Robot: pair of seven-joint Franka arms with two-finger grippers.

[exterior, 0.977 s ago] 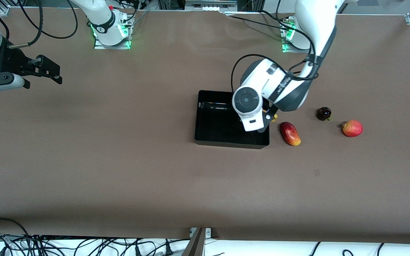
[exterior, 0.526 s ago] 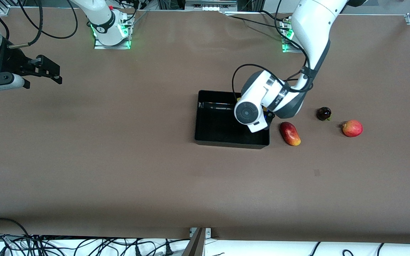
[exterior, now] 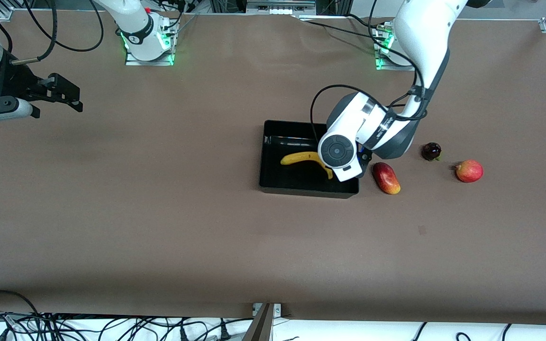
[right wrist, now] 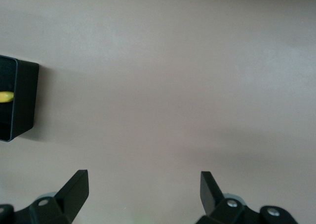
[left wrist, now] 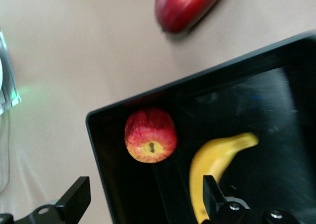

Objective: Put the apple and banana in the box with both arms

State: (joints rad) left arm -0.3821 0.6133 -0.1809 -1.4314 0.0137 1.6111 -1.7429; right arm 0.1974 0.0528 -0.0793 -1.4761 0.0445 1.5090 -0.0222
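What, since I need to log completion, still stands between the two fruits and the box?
Nothing visible: the banana and the apple both lie inside the box. The left pincer hangs open over the box; the right pincer, open, waits over the table at the right arm's end.

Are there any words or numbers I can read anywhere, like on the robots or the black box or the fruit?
No text can be read.
The left arm's dark wrist band has pale lettering, too small to read.
The box, banana, apple and table show none.
The left gripper, open over the box, and the right gripper, waiting open over bare table, show none.
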